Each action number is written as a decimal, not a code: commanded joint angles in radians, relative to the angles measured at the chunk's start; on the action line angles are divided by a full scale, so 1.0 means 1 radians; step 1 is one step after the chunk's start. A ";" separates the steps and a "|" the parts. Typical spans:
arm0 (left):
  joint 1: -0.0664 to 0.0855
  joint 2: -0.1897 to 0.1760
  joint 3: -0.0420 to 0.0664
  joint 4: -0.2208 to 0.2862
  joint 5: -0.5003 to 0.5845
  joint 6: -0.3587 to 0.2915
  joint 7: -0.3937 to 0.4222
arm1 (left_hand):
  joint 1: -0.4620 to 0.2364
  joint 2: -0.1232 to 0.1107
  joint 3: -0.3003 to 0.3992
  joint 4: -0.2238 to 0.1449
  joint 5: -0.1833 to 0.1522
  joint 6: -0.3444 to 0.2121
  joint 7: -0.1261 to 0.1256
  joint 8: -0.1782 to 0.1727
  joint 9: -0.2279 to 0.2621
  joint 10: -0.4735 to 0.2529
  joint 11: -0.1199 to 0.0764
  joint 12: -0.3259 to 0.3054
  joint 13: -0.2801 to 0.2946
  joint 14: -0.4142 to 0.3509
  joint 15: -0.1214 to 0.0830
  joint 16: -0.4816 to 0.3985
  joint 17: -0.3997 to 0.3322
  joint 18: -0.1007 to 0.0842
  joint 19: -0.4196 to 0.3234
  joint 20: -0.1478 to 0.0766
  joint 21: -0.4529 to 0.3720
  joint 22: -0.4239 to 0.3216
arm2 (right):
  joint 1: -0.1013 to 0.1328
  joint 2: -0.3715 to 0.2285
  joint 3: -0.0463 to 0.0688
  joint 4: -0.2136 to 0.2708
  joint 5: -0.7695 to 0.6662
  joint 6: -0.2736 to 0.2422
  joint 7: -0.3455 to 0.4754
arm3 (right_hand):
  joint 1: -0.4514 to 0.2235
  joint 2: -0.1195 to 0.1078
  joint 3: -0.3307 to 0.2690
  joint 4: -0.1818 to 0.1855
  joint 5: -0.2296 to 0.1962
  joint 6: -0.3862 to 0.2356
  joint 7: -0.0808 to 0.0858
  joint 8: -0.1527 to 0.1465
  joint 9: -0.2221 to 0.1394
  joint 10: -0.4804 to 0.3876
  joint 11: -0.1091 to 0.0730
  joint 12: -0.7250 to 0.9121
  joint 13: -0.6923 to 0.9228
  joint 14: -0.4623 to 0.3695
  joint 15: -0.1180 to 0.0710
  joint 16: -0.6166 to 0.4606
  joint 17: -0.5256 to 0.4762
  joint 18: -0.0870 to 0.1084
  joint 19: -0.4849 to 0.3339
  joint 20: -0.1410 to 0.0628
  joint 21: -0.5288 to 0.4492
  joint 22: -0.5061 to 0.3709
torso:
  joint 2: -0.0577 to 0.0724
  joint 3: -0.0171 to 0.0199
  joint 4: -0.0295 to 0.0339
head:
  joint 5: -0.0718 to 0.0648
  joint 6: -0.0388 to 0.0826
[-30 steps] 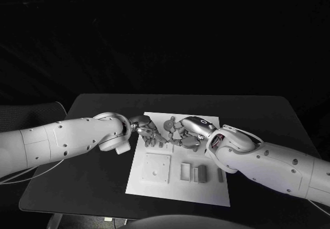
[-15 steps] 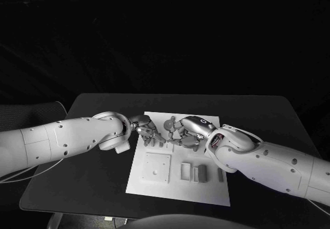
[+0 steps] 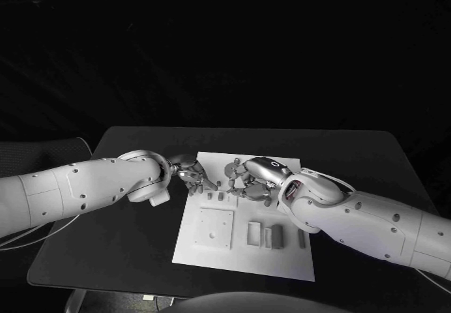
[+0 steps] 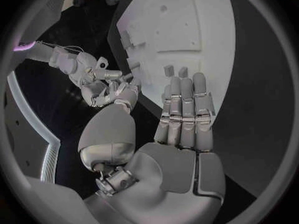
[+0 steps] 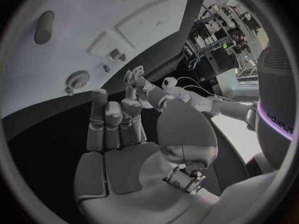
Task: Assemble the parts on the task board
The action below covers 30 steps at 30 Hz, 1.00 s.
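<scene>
Left hand slightly farther left than before, open-fingered, empty; right hand probably holding something.

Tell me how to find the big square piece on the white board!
Look at the white task board in the middle of the black table. On its near half, left side, sits a raised square plate. It is far wider than the narrow upright blocks to its right.

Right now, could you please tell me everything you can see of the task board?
The task board is a flat white rectangular plate, matte like plastic, lying in the middle of the black table. Its near half carries a raised square block and narrow upright pieces. Both hands hover over its far end; contact is unclear.
</scene>
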<state>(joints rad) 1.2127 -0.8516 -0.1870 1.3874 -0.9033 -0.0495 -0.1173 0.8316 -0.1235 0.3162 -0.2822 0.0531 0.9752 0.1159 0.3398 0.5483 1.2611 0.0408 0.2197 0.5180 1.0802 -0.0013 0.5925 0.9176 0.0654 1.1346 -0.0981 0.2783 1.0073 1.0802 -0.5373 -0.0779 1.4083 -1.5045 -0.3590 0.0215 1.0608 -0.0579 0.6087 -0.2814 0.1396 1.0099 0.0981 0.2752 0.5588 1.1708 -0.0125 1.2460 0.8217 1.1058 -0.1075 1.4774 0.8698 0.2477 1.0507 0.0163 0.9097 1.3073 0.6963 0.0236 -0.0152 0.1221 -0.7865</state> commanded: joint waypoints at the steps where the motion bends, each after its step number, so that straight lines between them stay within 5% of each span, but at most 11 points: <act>1: 0.001 -0.005 0.001 -0.021 0.024 -0.008 0.016 | 0.012 0.000 0.000 -0.006 -0.004 0.002 0.002 -0.007 0.002 -0.008 0.001 -0.003 0.002 -0.005 0.002 0.006 0.000 0.009 -0.006 0.001 0.001 0.002 | 0.000 0.013 -0.009 -0.008 -0.025 0.034 -0.004 | -0.008 0.001 0.005 -0.001 0.005 0.006 -0.002 0.004 0.001 0.004 -0.004 -0.005 -0.001 0.002 -0.009 -0.006 -0.001 0.014 0.008 -0.001 0.001 0.012 | 0.000 -0.0001 0.0008 | 0.003 -0.004; 15: 0.015 -0.024 0.024 -0.109 0.052 -0.020 0.022 | 0.017 0.001 0.001 -0.006 -0.003 0.004 0.002 -0.007 0.003 -0.007 0.001 -0.004 0.005 -0.004 0.002 0.007 0.000 0.009 -0.005 0.001 0.001 0.003 | 0.032 0.054 -0.082 -0.010 -0.090 0.150 -0.005 | -0.012 -0.001 0.005 0.000 0.004 0.004 -0.002 0.003 0.001 0.004 -0.004 -0.006 -0.001 0.002 -0.009 -0.008 -0.002 0.014 0.007 -0.001 0.000 0.011 | -0.001 0.0006 0.0008 | 0.043 -0.032; 20: 0.017 -0.022 0.025 -0.124 0.052 -0.021 0.022 | 0.018 0.001 0.001 -0.006 -0.003 0.005 0.002 -0.007 0.003 -0.007 0.001 -0.004 0.005 -0.004 0.002 0.007 0.000 0.009 -0.005 0.001 0.000 0.004 | 0.036 0.061 -0.093 -0.002 -0.132 0.195 -0.021 | -0.013 -0.001 0.005 0.000 0.004 0.004 -0.002 0.002 0.001 0.004 -0.004 -0.006 -0.001 0.002 -0.009 -0.008 -0.002 0.014 0.007 -0.001 -0.001 0.011 | 0.000 0.0001 -0.0004 | 0.041 -0.034; 30: 0.020 -0.017 0.027 -0.146 0.053 -0.024 0.024 | 0.019 0.001 0.001 -0.005 -0.003 0.005 0.002 -0.007 0.003 -0.007 0.001 -0.005 0.006 -0.004 0.002 0.007 -0.001 0.009 -0.005 0.001 0.000 0.004 | 0.044 0.087 -0.134 -0.001 -0.219 0.202 -0.044 | -0.015 -0.003 0.005 0.001 0.003 0.004 -0.002 0.002 0.001 0.005 -0.004 -0.006 -0.001 0.003 -0.009 -0.008 -0.002 0.014 0.009 -0.001 0.000 0.011 | 0.000 0.0009 0.0004 | 0.036 -0.040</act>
<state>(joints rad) 1.2312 -0.8727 -0.1611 1.2408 -0.8599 -0.0659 -0.1075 0.8395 -0.1235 0.3161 -0.2822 0.0531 0.9752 0.1159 0.3398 0.5498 1.2611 0.0408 0.2198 0.5233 1.0804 -0.0015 0.5925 0.9175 0.0621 1.1347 -0.0980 0.2783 1.0103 1.1246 -0.4536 -0.2120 1.4060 -1.6582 -0.1878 -0.0077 1.0569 -0.0620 0.6086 -0.2815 0.1394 1.0098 0.0978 0.2747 0.5580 1.1708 -0.0125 1.2460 0.8220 1.1065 -0.1104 1.4735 0.8689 0.2479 1.0510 0.0159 0.9097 1.3073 0.6964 0.0240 -0.0152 0.1583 -0.8251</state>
